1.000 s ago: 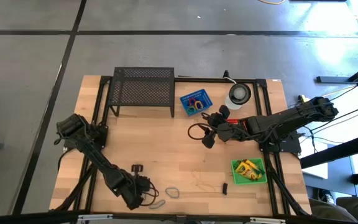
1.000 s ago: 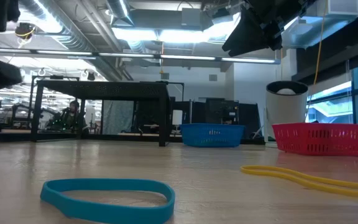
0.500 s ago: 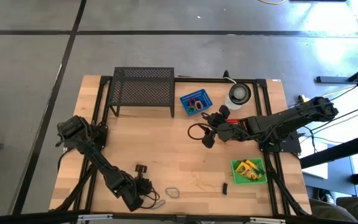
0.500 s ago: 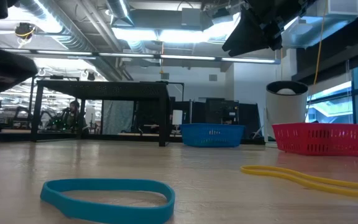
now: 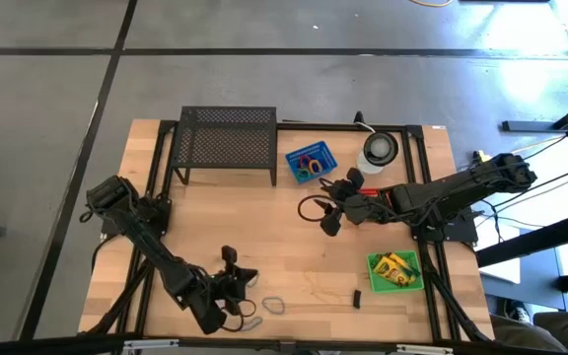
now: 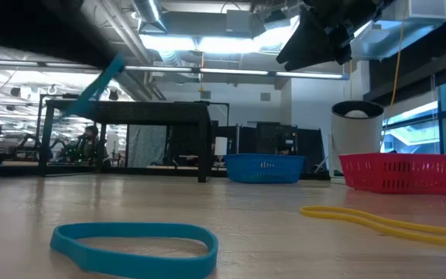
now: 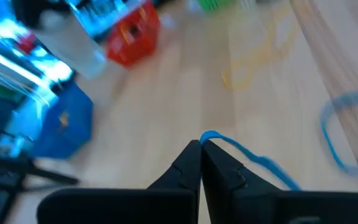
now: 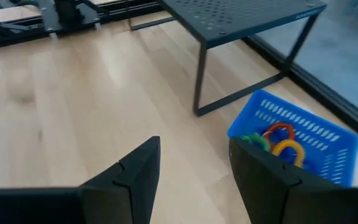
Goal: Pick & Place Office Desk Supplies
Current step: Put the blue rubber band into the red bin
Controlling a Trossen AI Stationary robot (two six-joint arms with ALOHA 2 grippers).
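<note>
A blue rubber band (image 7: 247, 158) was seen pinched between the closed fingers of the left tool (image 7: 201, 149), lifted clear of the counter (image 5: 264, 217) near its front edge; in the low view the band (image 6: 91, 87) hung tilted in the air. A second blue band (image 5: 275, 305) lay flat on the counter just beside the left tool (image 5: 237, 283), seen also close to the low camera (image 6: 134, 246). A yellow band (image 6: 378, 219) lay farther along the front, faint from above. A small black clip (image 5: 356, 299) was noted near the front edge. A green crayon box (image 5: 394, 271) sat at the front right.

The right tool (image 5: 326, 207) was held above mid-counter, its fingers (image 8: 135, 171) spread apart with nothing between them. Ahead of it stood a blue basket (image 8: 294, 140) holding coloured bands, beside the black mesh rack (image 5: 227, 143). A round white-and-dark bin (image 5: 379, 148) sat at the back right.
</note>
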